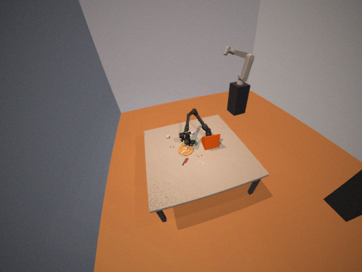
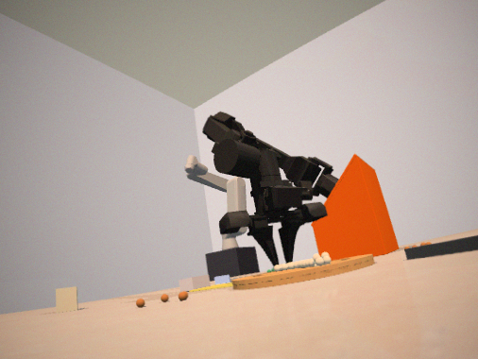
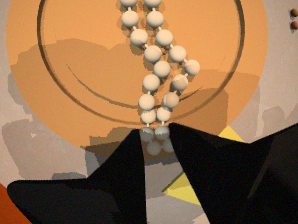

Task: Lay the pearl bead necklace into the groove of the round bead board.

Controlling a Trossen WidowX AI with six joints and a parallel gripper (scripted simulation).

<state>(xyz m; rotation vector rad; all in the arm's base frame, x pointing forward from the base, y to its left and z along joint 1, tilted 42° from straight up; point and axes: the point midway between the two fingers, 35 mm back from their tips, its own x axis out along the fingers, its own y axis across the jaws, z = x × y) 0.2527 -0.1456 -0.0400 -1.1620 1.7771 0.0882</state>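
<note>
The round wooden bead board (image 1: pixel 180 152) (image 2: pixel 264 282) (image 3: pixel 254 60) lies flat on the table, with a dark ring groove. The pearl bead necklace (image 2: pixel 298 264) (image 3: pixel 162 69) lies on it as two close, winding strands, running across the ring in the wrist view, with a small raised heap at one side in the exterior view. My gripper (image 1: pixel 189 144) (image 2: pixel 281 264) (image 3: pixel 153 132) points down at the board's edge. Its fingertips are shut on the necklace's near end, with a bead of each strand between them. The last beads hang in shadow between the fingers.
An orange block (image 1: pixel 211 142) (image 2: pixel 354 213) stands beside the board, near the arm. A yellow flat piece (image 2: pixel 213 287) (image 3: pixel 184 190) lies by the board's edge. A red and dark tool (image 1: pixel 185 161), small orange-brown beads (image 2: pixel 183 296) and a cream cube (image 1: pixel 168 137) (image 2: pixel 66 299) lie around.
</note>
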